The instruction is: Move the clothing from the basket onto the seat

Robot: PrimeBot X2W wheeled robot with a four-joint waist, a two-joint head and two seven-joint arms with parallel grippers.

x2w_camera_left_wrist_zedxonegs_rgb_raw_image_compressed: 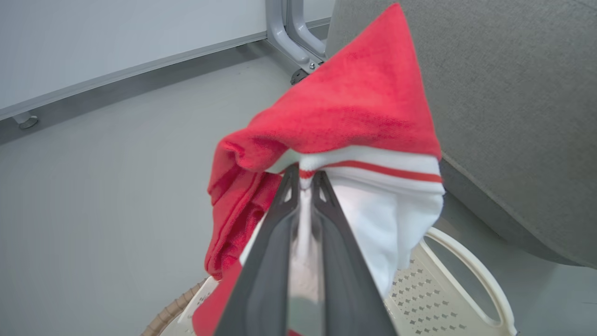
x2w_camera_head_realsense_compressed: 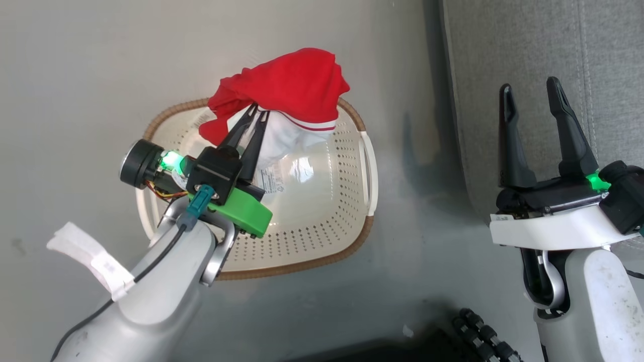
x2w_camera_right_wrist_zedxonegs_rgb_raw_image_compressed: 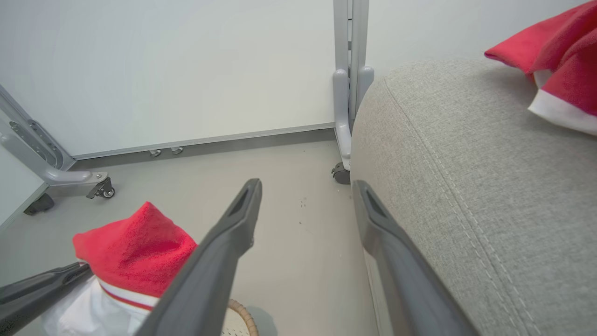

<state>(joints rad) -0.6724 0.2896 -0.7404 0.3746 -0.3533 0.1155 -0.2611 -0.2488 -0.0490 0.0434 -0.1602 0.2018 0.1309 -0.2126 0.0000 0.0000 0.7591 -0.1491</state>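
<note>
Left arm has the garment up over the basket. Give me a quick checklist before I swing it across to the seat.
1. Grip: left pincer shut on the soft red-and-white fabric garment: ok.
2. Garment lifted free of the cream perforated plastic basket: its white end hangs near the rim, cannot tell.
3. Basket's visible bottom holds no other clothing: ok.
4. Room on the large light-grey fabric seat cushion: a second red-and-white garment lies farther along, near part bare: ok.
5. Swing path: the right pincer, open, sits over the seat's edge, likely in the way: not ok.
</note>
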